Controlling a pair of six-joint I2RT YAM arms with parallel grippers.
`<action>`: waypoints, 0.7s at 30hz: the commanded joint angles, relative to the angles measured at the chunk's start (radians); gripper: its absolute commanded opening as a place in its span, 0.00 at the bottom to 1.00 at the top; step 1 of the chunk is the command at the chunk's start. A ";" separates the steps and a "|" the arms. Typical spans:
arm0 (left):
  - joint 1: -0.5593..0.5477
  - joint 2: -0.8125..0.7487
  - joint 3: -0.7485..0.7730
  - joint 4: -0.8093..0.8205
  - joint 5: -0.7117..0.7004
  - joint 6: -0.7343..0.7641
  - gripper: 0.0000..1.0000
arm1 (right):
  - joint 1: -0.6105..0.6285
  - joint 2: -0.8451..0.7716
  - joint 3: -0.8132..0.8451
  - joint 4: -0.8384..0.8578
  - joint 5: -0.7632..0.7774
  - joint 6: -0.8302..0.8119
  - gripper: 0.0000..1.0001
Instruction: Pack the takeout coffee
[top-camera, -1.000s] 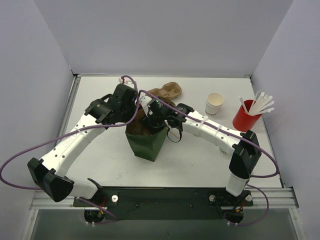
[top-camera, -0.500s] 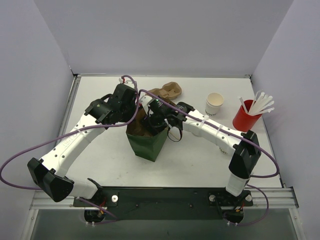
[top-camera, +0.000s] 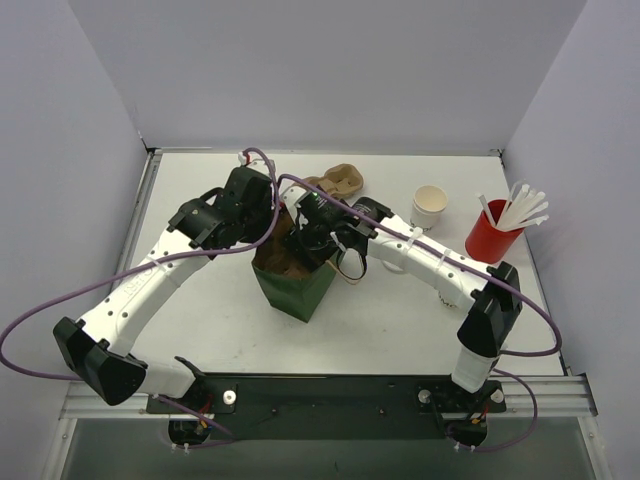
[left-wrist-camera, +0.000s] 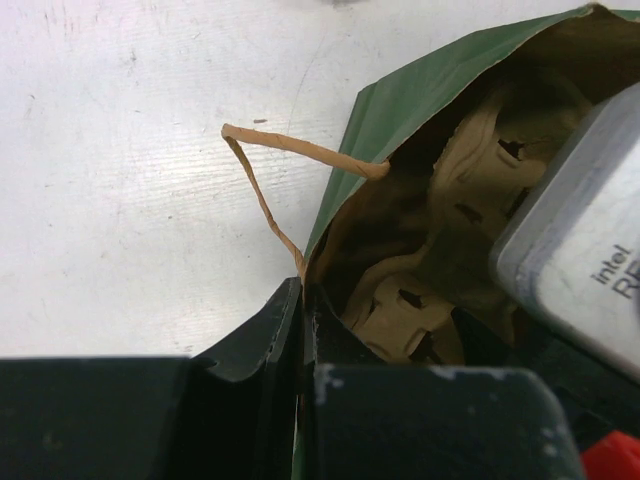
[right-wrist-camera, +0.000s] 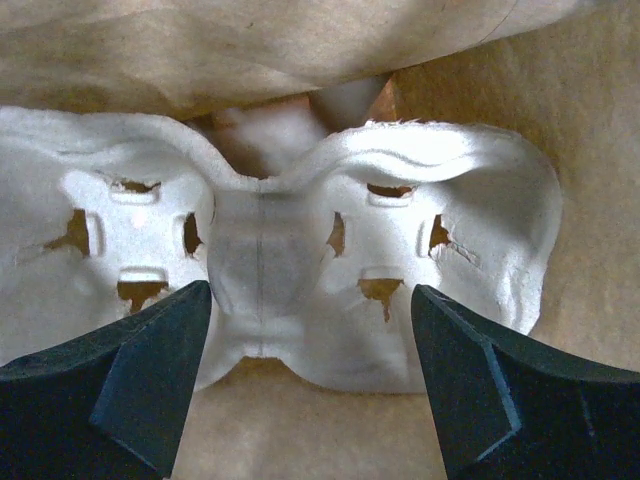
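Note:
The takeout coffee does not show in any view. A green paper bag (top-camera: 293, 283) stands open in the middle of the table, with a pulp cup carrier (right-wrist-camera: 300, 200) lying inside it. My left gripper (left-wrist-camera: 303, 297) is shut on the bag's rim (left-wrist-camera: 330, 225) next to its paper handle (left-wrist-camera: 275, 160), and in the top view the left gripper (top-camera: 262, 215) sits at the bag's back left. My right gripper (right-wrist-camera: 310, 310) is down inside the bag (top-camera: 310, 238). Its jaws stand wide on either side of the carrier's near edge, apart from it.
A second brown pulp carrier (top-camera: 338, 181) lies behind the bag. An open white cup with a tan inside (top-camera: 430, 207) stands at the back right. A red cup of white straws (top-camera: 492, 235) stands by the right wall. The right wrist's camera housing (left-wrist-camera: 580, 250) covers part of the bag's mouth.
My right gripper's jaws have spread wider inside the bag, and that wrist has risen slightly. The left gripper keeps its hold on the rim.

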 joint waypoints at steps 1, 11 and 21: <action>-0.058 0.004 0.017 0.063 0.084 0.064 0.00 | 0.033 0.012 0.087 0.033 -0.005 -0.021 0.76; -0.060 0.010 0.025 0.049 0.083 0.056 0.00 | 0.033 0.042 0.190 0.004 -0.056 0.006 0.80; -0.060 0.017 0.005 0.035 0.054 0.019 0.00 | 0.007 0.003 0.149 0.056 -0.100 0.042 0.81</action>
